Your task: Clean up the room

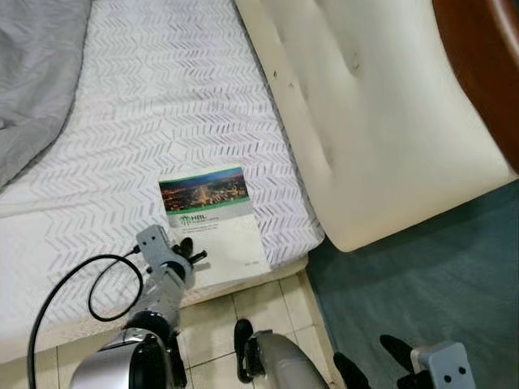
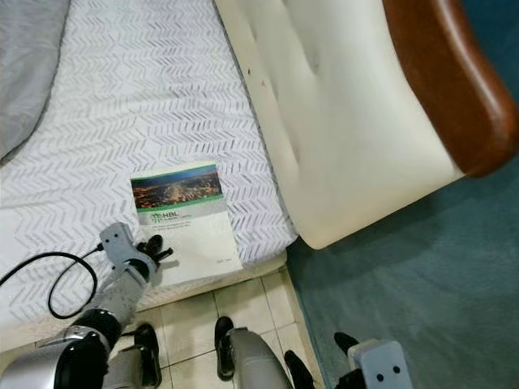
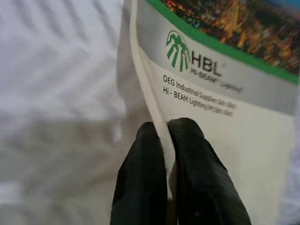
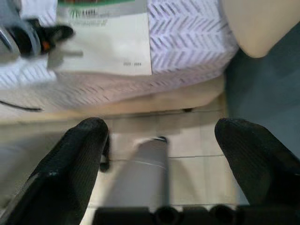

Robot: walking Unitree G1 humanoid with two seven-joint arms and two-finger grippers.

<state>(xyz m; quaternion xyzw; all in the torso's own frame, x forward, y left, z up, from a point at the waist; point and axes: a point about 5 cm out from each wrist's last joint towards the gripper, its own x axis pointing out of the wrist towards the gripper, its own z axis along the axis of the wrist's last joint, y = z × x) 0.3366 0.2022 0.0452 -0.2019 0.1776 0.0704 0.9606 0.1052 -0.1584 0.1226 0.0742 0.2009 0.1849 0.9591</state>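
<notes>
Booklet [image 1: 215,223] is the item in hand: a thin brochure with a city photo and green band on its cover, lying flat on the bed [image 1: 162,97] near the mattress edge, at about 6 o'clock of the chevron-patterned sheet. The left gripper [image 1: 188,250] sits at the booklet's 8 o'clock corner, and in the left wrist view its jaws are pressed together, pinching the booklet's edge, which stands up between the two black fingers [image 3: 140,187]. Gripping at the edge makes sense, since a flat, thin thing on soft bedding offers no other purchase; I judge the next lift risks bending or slipping the pages.

The right gripper [image 4: 173,164] hangs low at 5 o'clock of the head views, above the tiled floor [image 1: 268,308], jaws spread wide and holding nothing, apparently idle while the left works.

A cream cushion [image 1: 365,113] with a brown wooden rim lies at 1 o'clock, overlapping the bed's side; its top is cut off. A grey blanket [image 1: 32,73] fills the 10 o'clock corner, mostly out of frame. A black cable [image 1: 89,284] loops beside the left arm. Small print on the booklet is too blurred to read fully.
</notes>
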